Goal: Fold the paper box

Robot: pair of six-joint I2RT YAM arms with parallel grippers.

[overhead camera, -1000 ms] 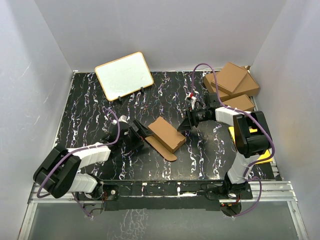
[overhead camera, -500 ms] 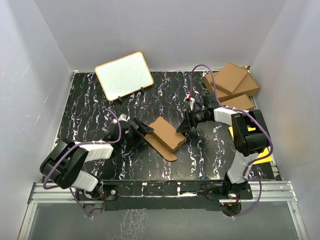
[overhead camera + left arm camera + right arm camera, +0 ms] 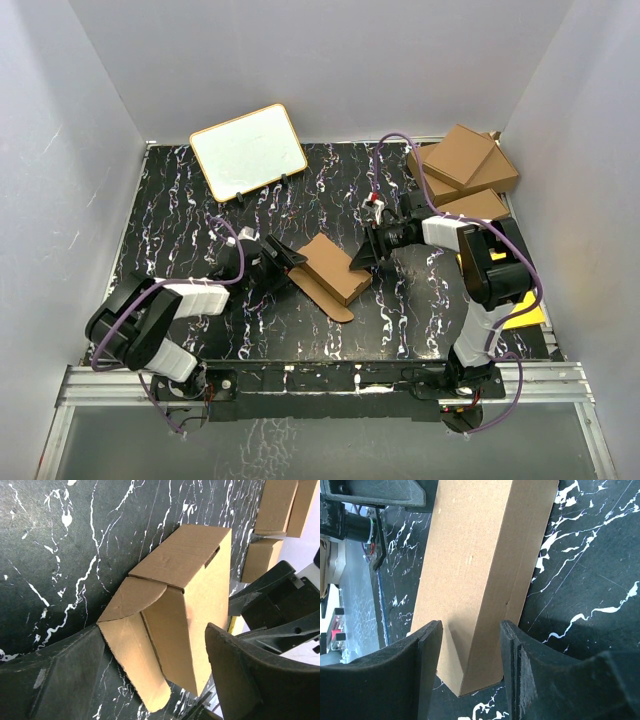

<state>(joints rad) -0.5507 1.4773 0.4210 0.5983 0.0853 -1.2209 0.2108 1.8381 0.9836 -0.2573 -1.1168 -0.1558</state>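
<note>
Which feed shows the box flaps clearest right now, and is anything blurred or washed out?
Left wrist view: paper box sharp, end flaps clear, near fingers dark and soft. Right wrist view: only a sharp plain side of it. Top view: even light, box small, whiteboard very bright.

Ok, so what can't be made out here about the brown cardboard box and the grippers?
Right wrist view: whether the right gripper touches the brown cardboard box; its black fingers cover the box's edges.
Left wrist view: the box's far end, behind its own body.
Top view: most of the yellow sheet, under the right arm.
</note>
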